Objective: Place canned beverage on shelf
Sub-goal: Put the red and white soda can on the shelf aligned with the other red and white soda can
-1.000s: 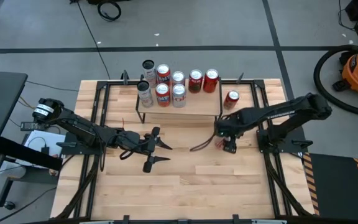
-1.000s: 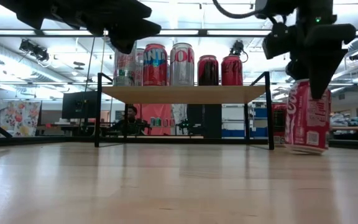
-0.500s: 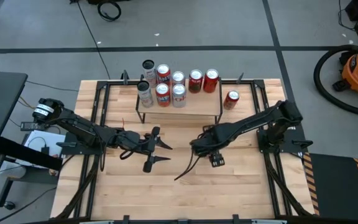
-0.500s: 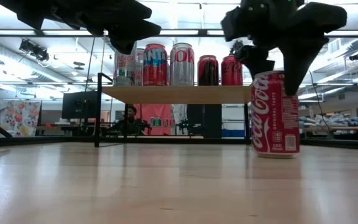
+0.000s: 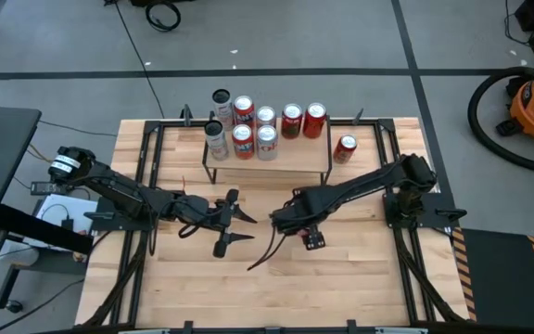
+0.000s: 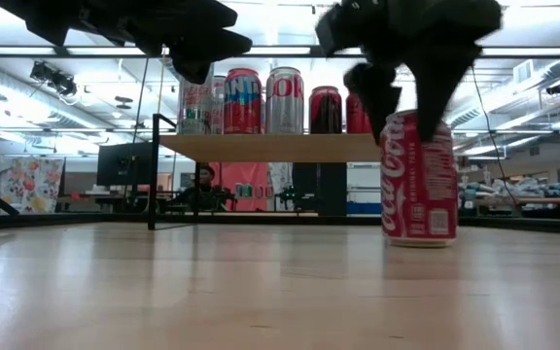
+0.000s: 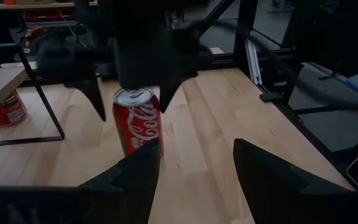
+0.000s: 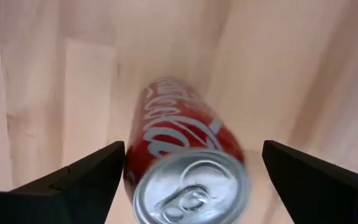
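Wood tabletop (image 5: 341,288), mid-front of shelf (image 5: 295,158): red Coke can (image 7: 137,122) upright, alone on bare boards, silver lid w/ pull-tab, white script. Right gripper (image 6: 402,92) straddling can top, fingers spread wide, not gripping yet. Lower further, center, squeeze mid-body. Left gripper (image 5: 232,221) idle nearby, half open, empty.

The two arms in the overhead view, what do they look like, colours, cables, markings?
Both arms are dark, jointed links. The left gripper has two pointed black fingers; a pale band rings the left arm's base. The right gripper is equally black, blocky at the wrist, with a thin dark cable trailing beneath it.
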`<action>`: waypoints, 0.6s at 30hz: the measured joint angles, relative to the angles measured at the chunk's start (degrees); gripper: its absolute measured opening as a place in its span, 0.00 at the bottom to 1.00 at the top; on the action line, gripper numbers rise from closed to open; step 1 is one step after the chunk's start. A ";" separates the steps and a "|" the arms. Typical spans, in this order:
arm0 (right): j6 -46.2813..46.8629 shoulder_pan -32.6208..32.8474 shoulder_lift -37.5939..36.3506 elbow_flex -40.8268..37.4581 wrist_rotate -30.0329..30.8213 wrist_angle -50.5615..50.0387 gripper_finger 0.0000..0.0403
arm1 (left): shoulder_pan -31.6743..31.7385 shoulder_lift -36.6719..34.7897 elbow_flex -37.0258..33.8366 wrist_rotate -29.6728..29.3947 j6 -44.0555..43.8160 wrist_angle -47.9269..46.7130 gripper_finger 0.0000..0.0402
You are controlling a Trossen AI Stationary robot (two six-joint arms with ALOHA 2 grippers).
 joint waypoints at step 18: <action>6.01 0.92 -2.54 6.47 8.02 -6.85 0.97 | 0.00 0.00 0.00 0.00 -0.90 -1.11 0.53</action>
